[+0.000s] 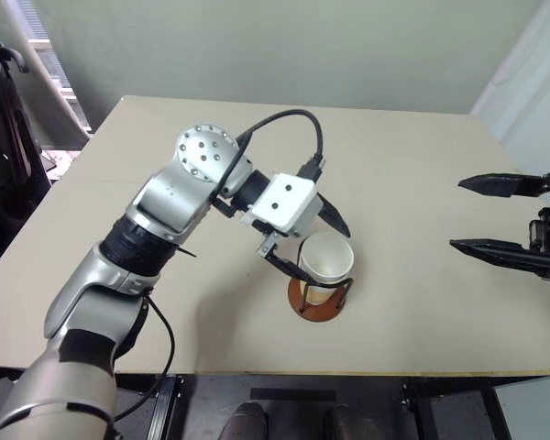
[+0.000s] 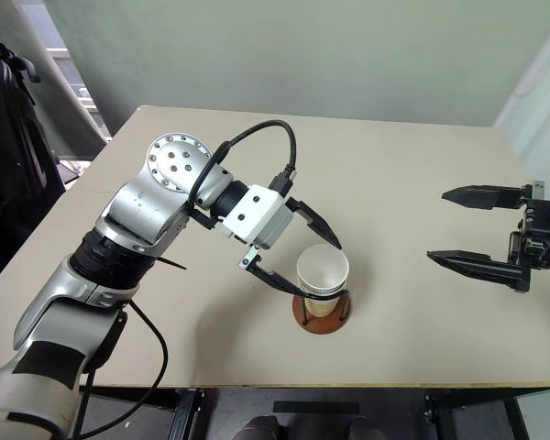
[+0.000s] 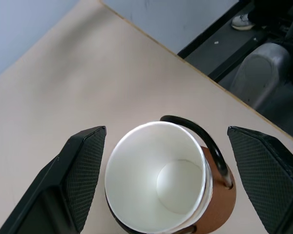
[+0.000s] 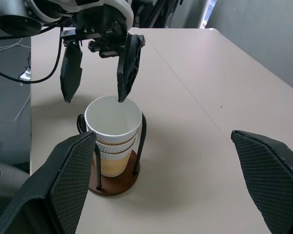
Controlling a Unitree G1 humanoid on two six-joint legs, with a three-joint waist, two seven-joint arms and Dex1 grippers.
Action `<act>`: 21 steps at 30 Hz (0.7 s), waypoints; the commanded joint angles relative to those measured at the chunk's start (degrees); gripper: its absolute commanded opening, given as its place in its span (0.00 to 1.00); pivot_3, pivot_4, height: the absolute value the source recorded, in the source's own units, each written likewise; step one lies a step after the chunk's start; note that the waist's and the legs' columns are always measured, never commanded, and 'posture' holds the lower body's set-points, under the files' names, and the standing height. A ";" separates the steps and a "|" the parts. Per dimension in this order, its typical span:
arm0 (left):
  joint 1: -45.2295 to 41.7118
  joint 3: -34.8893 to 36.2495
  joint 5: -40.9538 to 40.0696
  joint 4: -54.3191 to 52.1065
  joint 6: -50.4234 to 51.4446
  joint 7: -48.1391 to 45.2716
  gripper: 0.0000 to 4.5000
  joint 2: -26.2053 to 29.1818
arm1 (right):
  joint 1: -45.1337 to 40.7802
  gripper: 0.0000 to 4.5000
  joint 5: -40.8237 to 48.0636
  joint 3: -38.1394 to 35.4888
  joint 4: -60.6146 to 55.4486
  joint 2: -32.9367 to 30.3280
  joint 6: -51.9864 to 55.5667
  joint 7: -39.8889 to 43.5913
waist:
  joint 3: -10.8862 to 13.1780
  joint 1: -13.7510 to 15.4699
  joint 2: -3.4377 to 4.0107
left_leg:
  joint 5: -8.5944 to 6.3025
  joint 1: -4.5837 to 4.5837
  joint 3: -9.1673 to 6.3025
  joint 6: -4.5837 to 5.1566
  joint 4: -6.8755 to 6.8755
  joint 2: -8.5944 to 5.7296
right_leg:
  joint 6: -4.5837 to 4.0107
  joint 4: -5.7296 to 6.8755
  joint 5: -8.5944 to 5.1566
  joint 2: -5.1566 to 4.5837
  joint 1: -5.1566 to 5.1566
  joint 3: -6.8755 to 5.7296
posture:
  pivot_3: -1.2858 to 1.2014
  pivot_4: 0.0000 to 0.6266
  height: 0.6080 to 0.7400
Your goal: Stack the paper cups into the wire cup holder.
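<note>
A nested stack of paper cups, white inside and tan outside, stands upright in the wire cup holder near the table's front edge. The holder's brown disc base and black wire loops show around the stack. My left gripper hangs open just above the top cup's rim, one finger on each side, touching nothing. In the left wrist view the cup's mouth sits between the spread fingers. My right gripper is open and empty well to the right of the holder.
The beige table is bare behind and to the right of the holder. Its front edge runs close below the holder. A dark chair stands off the table's left side.
</note>
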 commanded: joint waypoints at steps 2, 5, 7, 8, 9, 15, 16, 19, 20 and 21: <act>-1.85 4.26 3.15 3.73 -2.02 -0.76 0.95 1.92 | -0.38 1.00 0.11 -0.85 -0.78 -0.03 -0.83 0.27 | 0.00 -0.01 0.00 | 0.00 0.00 -0.01 0.00 0.00 0.00 | 0.00 0.00 0.00 0.00 0.00 0.00 | 0.52 0.24 1.00; -1.59 6.33 4.65 7.27 -1.98 0.06 0.95 3.87 | -0.65 1.00 -0.34 -0.07 -0.27 0.01 -1.17 0.71 | 0.00 -0.10 0.01 | 0.00 0.00 -0.01 0.00 0.00 0.02 | 0.01 0.00 0.00 0.00 -0.02 0.00 | 0.52 0.24 1.00; 0.02 8.46 5.32 8.41 -0.52 2.58 0.95 5.03 | -1.22 1.00 -1.03 0.88 0.56 -0.08 -1.59 0.77 | 0.01 -0.21 0.02 | 0.00 0.00 -0.01 0.00 -0.01 0.02 | 0.01 -0.01 0.00 0.00 -0.03 0.01 | 0.52 0.24 1.00; 0.83 9.57 5.86 8.92 0.03 4.51 0.95 5.40 | -1.42 1.00 -1.54 1.35 1.08 -0.22 -1.78 0.75 | 0.00 -0.30 0.03 | 0.00 0.00 -0.01 0.00 -0.01 0.02 | 0.01 -0.03 0.00 0.00 -0.03 0.01 | 0.52 0.24 1.00; 1.87 11.19 6.14 9.31 0.81 6.80 0.95 5.65 | -1.66 1.00 -2.12 1.88 1.70 -0.31 -2.05 0.83 | 0.00 -0.37 0.03 | 0.00 0.00 -0.01 0.01 -0.01 0.00 | 0.01 -0.03 0.00 0.00 -0.03 0.00 | 0.52 0.24 1.00; 7.77 19.61 7.43 6.71 8.96 21.40 0.95 5.79 | -3.97 1.00 -4.82 4.99 5.10 -0.34 -4.11 1.67 | 0.01 -0.29 0.04 | 0.00 0.00 -0.01 0.00 -0.02 0.00 | 0.01 -0.01 0.00 0.01 -0.04 -0.01 | 0.52 0.24 1.00; 8.44 20.76 8.41 6.38 10.16 25.26 0.95 5.28 | -4.34 1.00 -5.39 5.51 5.62 -0.29 -4.55 1.72 | 0.01 -0.27 0.04 | 0.00 0.00 -0.01 0.00 -0.02 -0.01 | 0.01 -0.01 0.00 0.02 -0.05 -0.02 | 0.52 0.24 1.00; 8.50 25.32 12.36 7.78 16.36 41.25 0.95 2.41 | -5.22 1.00 -6.63 6.77 6.85 -0.02 -5.53 2.16 | 0.02 -0.13 0.02 | 0.01 0.00 0.01 0.00 -0.01 -0.03 | 0.01 0.01 -0.01 0.04 -0.03 -0.04 | 0.52 0.24 1.00; 8.06 27.27 13.23 8.55 19.76 46.85 0.95 1.23 | -5.41 1.00 -6.84 7.03 7.16 0.04 -5.75 2.36 | 0.02 -0.09 0.03 | 0.01 0.00 -0.01 0.01 0.00 -0.02 | 0.02 -0.01 0.00 0.00 -0.02 -0.04 | 0.52 0.24 1.00; 7.55 29.77 14.14 9.83 23.40 53.24 0.95 -0.04 | -5.66 1.00 -7.04 7.36 7.41 0.12 -5.93 2.45 | 0.02 -0.15 0.03 | 0.02 0.00 0.02 0.02 0.00 -0.04 | 0.02 0.01 0.00 0.03 -0.03 -0.03 | 0.52 0.24 1.00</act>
